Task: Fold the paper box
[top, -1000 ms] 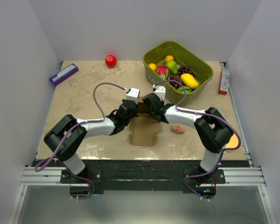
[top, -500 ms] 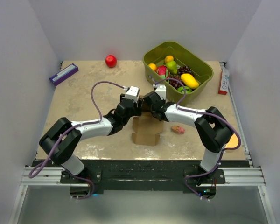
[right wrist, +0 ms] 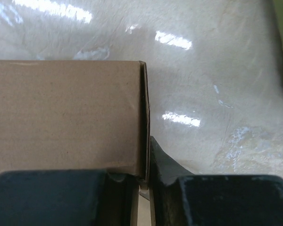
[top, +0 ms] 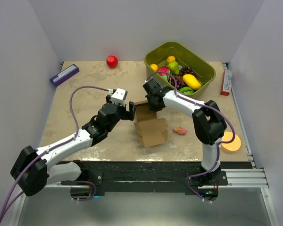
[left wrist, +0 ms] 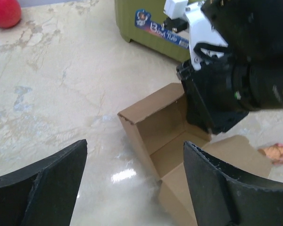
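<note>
From above, we saw the paper box (top: pixel 149 125) near the middle of the table (top: pixel 85 94), its top open and one flap lying out toward the near edge. The right gripper (top: pixel 152 104) was at the box's right-hand wall. The left gripper (top: pixel 130 111) hung just beside the box's left side. The green bin (top: pixel 205 70) of toy fruit sat at the far right, with a red ball (top: pixel 112 61) to its left. A purple-and-white flat box (top: pixel 64 74) lay at the far left, well apart from the paper box. A small pink item (top: pixel 179 130) lay just right of the paper box.

In the left wrist view, the left gripper (left wrist: pixel 134 146) was spread wide and held nothing. The paper box (left wrist: pixel 153 125) stood ahead of it, beyond its two fingers (left wrist: pixel 47 188). The right gripper (left wrist: pixel 210 110) was down on the box's right-hand wall.

In the right wrist view, the right gripper (right wrist: pixel 139 176) was clamped on the paper box (right wrist: pixel 66 113). The thin cardboard edge ran between its fingers (right wrist: pixel 167 169), above the glossy table.
</note>
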